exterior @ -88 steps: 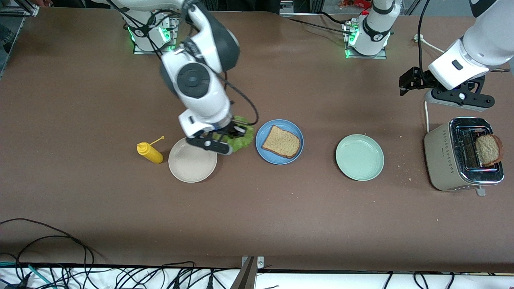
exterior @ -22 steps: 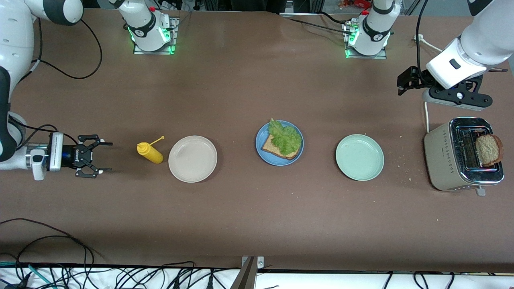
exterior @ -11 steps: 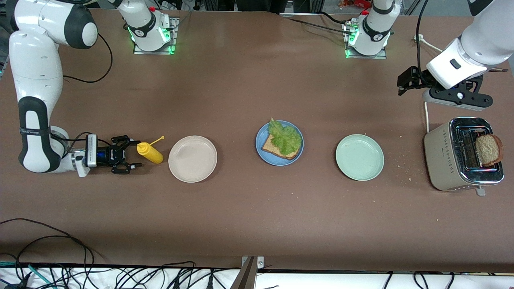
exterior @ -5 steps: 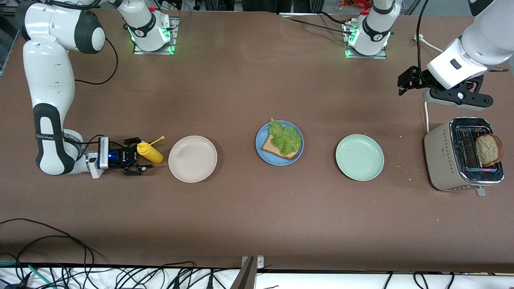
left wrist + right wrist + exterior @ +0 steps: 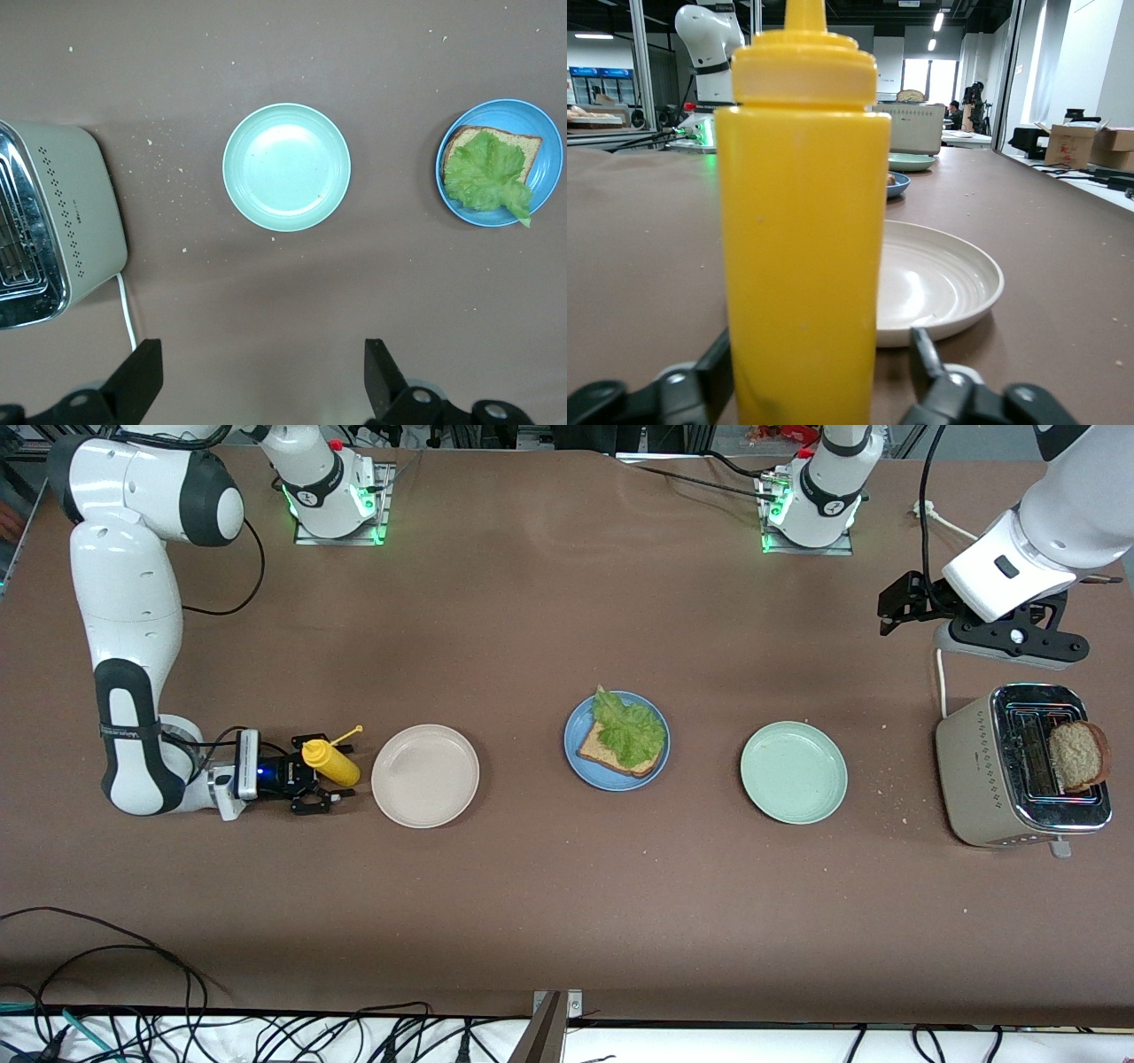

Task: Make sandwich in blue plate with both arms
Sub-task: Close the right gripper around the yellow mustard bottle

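Item: yellow bottle point(image 5: 330, 763), upright on the desk, long axis vertical, thin nozzle at the top. It stands beside the beige plate point(image 5: 425, 776), toward the right arm's end of the desk.

Right hand point(image 5: 321, 774): level with the desk, pointed sideways toward the beige plate. Its fingers point(image 5: 930, 359) flank the bottle low on its body; in the right wrist view a gap shows on one side, so the grip looks not yet tight.

Blue plate point(image 5: 617, 739): mid-desk, between the beige plate and the green plate point(image 5: 794, 772), holding one bread slice point(image 5: 611, 755) with lettuce point(image 5: 631, 731) on top.

Second slice point(image 5: 1078, 755): in the toaster point(image 5: 1019, 778).

Left hand point(image 5: 905, 601): waits high over the desk beside the toaster, fingers spread wide, holding nothing.
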Robot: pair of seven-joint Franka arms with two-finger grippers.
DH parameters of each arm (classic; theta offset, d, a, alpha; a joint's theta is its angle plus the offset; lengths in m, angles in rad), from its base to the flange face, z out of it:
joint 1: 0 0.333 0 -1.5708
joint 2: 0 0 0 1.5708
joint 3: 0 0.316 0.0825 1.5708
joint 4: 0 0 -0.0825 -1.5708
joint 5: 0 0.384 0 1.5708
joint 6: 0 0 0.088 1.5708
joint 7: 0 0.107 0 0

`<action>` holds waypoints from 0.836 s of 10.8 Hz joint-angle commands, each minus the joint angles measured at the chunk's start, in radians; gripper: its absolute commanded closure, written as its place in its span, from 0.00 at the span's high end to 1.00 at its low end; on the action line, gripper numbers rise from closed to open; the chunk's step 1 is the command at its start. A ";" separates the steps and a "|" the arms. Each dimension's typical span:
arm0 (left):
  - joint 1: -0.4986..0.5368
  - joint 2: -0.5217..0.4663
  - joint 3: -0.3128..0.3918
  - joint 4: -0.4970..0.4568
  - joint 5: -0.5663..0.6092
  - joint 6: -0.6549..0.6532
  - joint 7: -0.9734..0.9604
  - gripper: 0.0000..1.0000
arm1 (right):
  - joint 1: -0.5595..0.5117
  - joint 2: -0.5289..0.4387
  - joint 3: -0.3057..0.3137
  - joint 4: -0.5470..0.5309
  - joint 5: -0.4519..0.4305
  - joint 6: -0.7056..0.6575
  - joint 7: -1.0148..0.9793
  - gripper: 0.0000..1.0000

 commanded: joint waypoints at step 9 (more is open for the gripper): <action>0.004 0.004 0.001 0.016 -0.019 -0.017 0.004 1.00 | 0.048 -0.032 -0.014 0.000 -0.020 0.063 0.160 0.00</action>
